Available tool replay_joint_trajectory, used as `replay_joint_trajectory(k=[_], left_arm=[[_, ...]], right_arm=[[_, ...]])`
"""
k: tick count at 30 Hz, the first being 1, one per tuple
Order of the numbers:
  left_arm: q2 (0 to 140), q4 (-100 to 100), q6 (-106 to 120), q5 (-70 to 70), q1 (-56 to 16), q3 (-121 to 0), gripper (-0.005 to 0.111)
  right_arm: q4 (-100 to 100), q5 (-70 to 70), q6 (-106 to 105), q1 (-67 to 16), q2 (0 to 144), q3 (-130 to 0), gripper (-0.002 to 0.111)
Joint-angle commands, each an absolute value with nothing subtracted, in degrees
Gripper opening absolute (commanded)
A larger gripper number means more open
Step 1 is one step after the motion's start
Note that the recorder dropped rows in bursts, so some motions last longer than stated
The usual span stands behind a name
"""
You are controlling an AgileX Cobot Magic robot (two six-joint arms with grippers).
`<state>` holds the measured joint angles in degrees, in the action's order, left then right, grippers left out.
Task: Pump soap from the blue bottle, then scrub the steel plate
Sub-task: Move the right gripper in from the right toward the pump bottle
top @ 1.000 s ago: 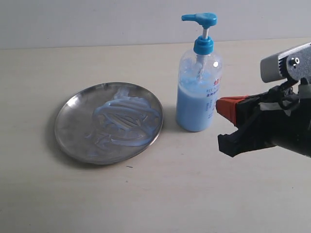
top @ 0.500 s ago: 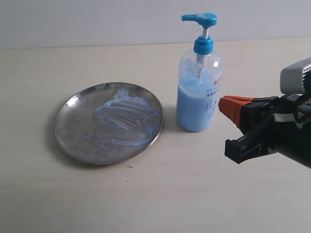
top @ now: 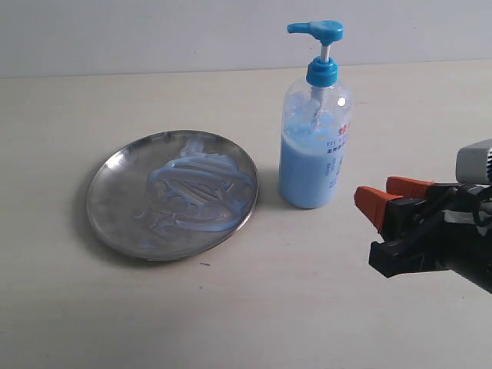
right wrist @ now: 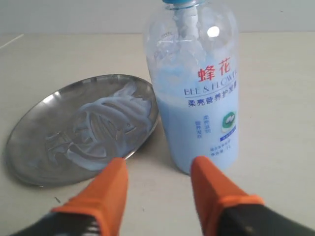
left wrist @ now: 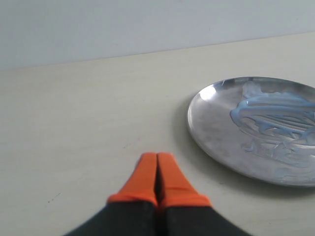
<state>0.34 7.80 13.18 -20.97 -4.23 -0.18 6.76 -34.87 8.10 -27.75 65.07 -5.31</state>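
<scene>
Right of the blue bottle (top: 311, 154), right tool (top: 380, 192) hangs spread apart. Left tool (left wrist: 157, 158) pinched together. Steel plate (top: 115, 192) smeared with soap (top: 196, 192).

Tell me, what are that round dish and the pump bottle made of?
The steel plate looks like polished metal: silver-grey, with mirror-like glare along its rim. The blue bottle seems clear glossy plastic: its upper wall is see-through, with a bright highlight. Its pump head looks like opaque blue plastic.
</scene>
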Motion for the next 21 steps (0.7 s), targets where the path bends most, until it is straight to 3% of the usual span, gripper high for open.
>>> replay_joint_trajectory(k=[1,9,21], left_arm=[[0.0,7.9,13.3,-20.6,-4.1,0.0,0.0],[0.0,7.9,13.3,-20.6,-4.1,0.0,0.0],[0.0,7.9,13.3,-20.6,-4.1,0.0,0.0]], right_arm=[[7.2,-37.8,7.6,-28.0,65.6,-5.0,0.072],[19.4,-38.2,7.0,-28.0,65.6,-5.0,0.099],[26.9,-39.1,6.0,-28.0,65.5,-5.0,0.102]])
